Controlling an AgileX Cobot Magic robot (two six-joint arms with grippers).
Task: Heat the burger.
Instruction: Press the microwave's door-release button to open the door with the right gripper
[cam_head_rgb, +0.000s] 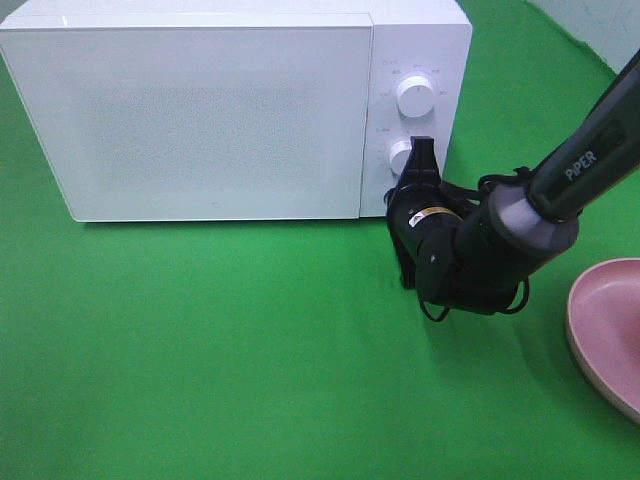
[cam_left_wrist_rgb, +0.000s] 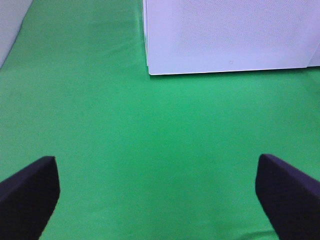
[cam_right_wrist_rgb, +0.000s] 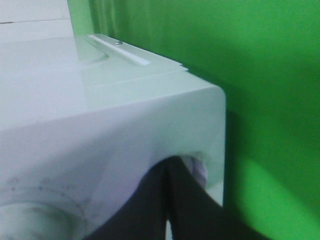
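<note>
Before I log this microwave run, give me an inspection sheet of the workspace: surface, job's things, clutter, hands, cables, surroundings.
Surface: green cloth, flat, no spills seen.
Job's things: microwave door shut; burger not in view, and whether it is inside cannot be told.
Clutter: pink plate at the right edge, a darker red thing partly visible on it.
Hands: right hand shut, tips at the microwave's lower knob, contact unclear; left hand open above bare cloth, holding nothing.
Cables: black cable looped at the right wrist.
Surroundings: pale area beyond the cloth's far right corner.
</note>
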